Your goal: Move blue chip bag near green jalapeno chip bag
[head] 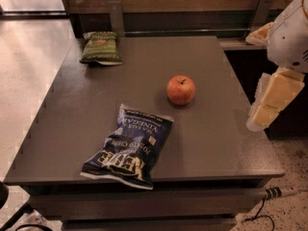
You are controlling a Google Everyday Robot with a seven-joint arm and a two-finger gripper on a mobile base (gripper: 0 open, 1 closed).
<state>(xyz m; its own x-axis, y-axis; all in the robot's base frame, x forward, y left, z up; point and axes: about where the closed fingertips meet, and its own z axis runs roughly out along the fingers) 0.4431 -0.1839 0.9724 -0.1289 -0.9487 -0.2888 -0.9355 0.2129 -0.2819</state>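
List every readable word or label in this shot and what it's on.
"VINEGAR": blue chip bag, upside down to the camera.
"SEA SALT": same bag, the small line beside it, only just legible.
"KETTLE": same bag, large white letters, probable reading.
Green jalapeno chip bag: print too blurred to read.
Apple, table, and claw off the table's right edge: no text.

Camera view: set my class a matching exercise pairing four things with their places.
Things: 1 blue chip bag; 2 green jalapeno chip bag; 3 apple; 4 gripper.
Places: A beyond the right edge of the table; B far left corner; C near the front edge; D around the middle.
Pairs: 1-C; 2-B; 3-D; 4-A.
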